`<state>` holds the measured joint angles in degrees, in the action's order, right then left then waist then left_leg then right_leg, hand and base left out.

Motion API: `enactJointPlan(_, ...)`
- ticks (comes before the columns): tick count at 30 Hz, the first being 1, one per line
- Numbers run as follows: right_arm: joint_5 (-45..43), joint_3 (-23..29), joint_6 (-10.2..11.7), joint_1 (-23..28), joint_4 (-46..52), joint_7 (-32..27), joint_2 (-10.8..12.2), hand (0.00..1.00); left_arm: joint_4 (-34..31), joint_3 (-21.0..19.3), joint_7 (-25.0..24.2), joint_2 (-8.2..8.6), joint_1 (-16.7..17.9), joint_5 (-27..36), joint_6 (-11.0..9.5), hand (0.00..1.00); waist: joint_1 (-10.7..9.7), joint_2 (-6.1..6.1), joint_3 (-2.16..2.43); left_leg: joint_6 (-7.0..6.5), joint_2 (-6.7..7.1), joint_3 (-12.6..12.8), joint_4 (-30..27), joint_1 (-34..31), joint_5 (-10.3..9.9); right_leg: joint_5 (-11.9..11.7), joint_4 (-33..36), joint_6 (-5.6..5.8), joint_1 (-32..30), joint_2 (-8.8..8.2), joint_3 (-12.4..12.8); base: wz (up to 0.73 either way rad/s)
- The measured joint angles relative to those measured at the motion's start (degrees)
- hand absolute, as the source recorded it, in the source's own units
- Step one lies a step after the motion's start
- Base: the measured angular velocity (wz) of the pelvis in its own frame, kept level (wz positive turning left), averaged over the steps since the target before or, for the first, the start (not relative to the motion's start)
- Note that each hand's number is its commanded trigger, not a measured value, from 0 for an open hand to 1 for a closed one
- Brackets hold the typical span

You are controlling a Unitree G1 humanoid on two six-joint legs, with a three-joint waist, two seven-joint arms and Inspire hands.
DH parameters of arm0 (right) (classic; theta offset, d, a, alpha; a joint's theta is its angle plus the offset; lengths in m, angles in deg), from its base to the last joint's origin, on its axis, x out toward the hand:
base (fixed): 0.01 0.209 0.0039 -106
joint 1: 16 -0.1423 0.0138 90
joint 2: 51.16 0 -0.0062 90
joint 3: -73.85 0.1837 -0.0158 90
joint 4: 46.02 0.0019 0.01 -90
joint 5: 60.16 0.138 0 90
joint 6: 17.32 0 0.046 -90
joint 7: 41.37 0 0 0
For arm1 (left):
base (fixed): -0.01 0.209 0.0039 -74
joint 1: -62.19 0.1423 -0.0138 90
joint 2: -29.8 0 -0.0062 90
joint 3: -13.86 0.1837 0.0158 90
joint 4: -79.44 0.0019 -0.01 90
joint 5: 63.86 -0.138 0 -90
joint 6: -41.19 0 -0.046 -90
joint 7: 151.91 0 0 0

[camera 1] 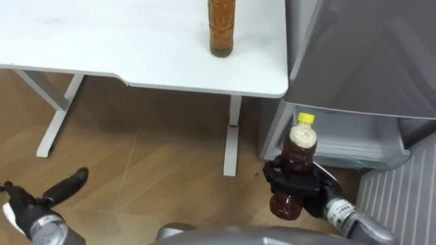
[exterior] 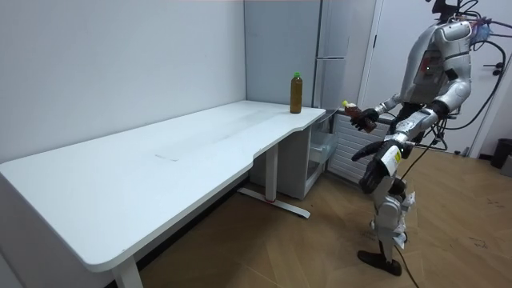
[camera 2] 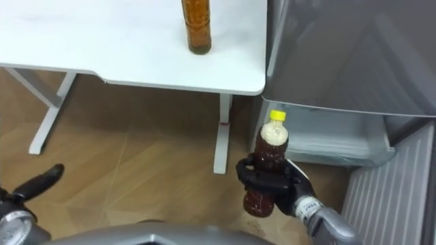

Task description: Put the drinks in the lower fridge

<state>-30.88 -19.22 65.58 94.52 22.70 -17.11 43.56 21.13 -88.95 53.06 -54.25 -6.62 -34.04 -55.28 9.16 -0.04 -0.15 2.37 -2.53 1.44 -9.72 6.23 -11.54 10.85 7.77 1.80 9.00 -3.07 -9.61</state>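
- Wood floor, a long white bench, and a tall grey fridge just beside the bench's far end. Your robot stands facing that corner.
- The fridge's lower compartment is open, with its ribbed door swung out to the right, so that part's sorted.
- Your right hand is curled round a brown drink bottle with a yellow cap. It's tilted and held in the air in front of the open compartment, not inside yet.
- The other brown drink bottle, with a green cap, stands on the bench near the fridge end, untouched.
- Your left hand hangs low on the left, fingers loose, carrying nothing.
- My read: I can't spot any drink in the fridge, so nothing's delivered yet. You've got this bottle to set inside, then the bench one to fetch and put in too.
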Motion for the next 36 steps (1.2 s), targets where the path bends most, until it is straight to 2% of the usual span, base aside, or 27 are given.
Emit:
enactJointPlan(4,6.44,0.01,0.0,-0.38,-0.67,-4.33,0.18,1.0,5.94,2.18,-1.4,0.06,0.18,-0.13,0.23,0.0,-1.09,-0.36,0.03,-0.01,0.11,0.25,0.08,-0.18,0.0,0.01,0.08,0.01,0.02,-0.13,-0.01,-0.01)
enactJointPlan(7,11.69,0.29,0.03,-0.75,-0.67,-7.7,0.28,1.0,9.84,3.22,-3.23,0.1,0.34,-0.1,1.49,0.0,-2.76,-0.45,-0.04,0.0,0.15,0.35,0.21,-0.18,0.0,0.07,0.08,0.12,0.02,-0.17,-0.01,0.0)
enactJointPlan(9,15.83,1.14,0.04,-1.41,-0.75,-10.11,0.23,1.0,12.77,4.96,-4.99,0.1,0.68,-0.13,2.53,0.0,-3.58,-0.67,-0.25,-0.02,0.17,0.56,0.23,-0.21,-0.02,0.1,0.06,0.16,-0.07,-0.21,0.03,0.0)
enactJointPlan(13,23.35,2.14,0.09,-1.55,-0.63,-13.03,0.07,1.0,15.31,8.32,-7.75,0.0,2.15,-0.92,4.01,0.0,-4.72,-1.08,-0.1,-0.06,0.17,0.8,0.19,-0.64,-0.11,0.13,0.09,0.21,-0.83,-0.21,0.17,-0.02)
enactJointPlan(17,34.41,2.4,0.35,-1.74,-1.15,-16.16,-0.21,1.0,21.66,9.81,-11.04,-0.06,1.94,-5.55,6.48,0.0,-5.92,-1.34,-0.1,-0.07,0.17,0.85,0.21,-0.74,-0.12,0.29,0.54,0.26,-0.83,-0.23,0.2,0.0)
enactJointPlan(20,41.53,2.34,1.64,-3.04,-3.92,-18.0,-0.14,1.0,22.7,11.65,-13.19,-0.03,2.03,-11.3,8.25,0.0,-6.04,-0.99,-0.33,-0.07,0.19,0.92,-0.04,-1.21,-0.12,0.39,0.84,0.28,-1.3,-0.32,0.12,0.0)
enactJointPlan(22,45.05,2.31,2.36,-4.29,-5.86,-18.45,0.01,1.0,22.72,12.49,-14.29,0.11,1.34,-15.44,8.97,0.0,-6.15,-0.99,-0.24,-0.07,0.21,0.91,-0.67,-2.31,-0.12,0.4,0.94,0.26,-2.08,-0.35,0.11,0.04)
enactJointPlan(24,49.6,2.33,3.09,-7.53,-10.12,-19.58,0.01,1.0,22.79,13.14,-15.5,0.11,-0.42,-19.3,10.15,0.0,-6.47,-0.94,-0.2,-0.08,0.21,0.91,-2.13,-4.64,-0.11,0.35,1.55,0.18,-3.79,-0.41,-0.18,0.09)
enactJointPlan(27,52.79,2.34,3.98,-11.79,-14.64,-21.15,0.01,1.0,22.83,13.73,-16.38,0.12,-2.23,-23.41,10.29,0.0,-6.41,-0.98,-0.22,-0.13,0.22,0.88,-3.11,-6.83,-0.07,0.31,2.92,0.1,-6.13,-0.6,-0.2,0.0)
enactJointPlan(32,57.98,2.67,4.53,-20.69,-23.69,-22.01,-0.22,1.0,22.99,13.77,-19.02,-0.11,-6.45,-25.03,11.26,0.0,-7.19,-1.01,-0.14,-0.36,0.33,0.8,-5.32,-11.53,0.07,0.32,5.11,0.11,-10.82,-0.93,-0.37,0.01)
enactJointPlan(36,59.07,5.02,4.52,-28.02,-31.8,-22.09,-0.25,1.0,23.57,13.92,-20.0,-0.13,-8.65,-24.84,11.21,0.0,-7.27,-0.58,-0.7,-0.65,0.35,0.65,-7.09,-15.96,0.27,0.32,8.27,0.1,-15.92,-1.36,-0.6,0.01)
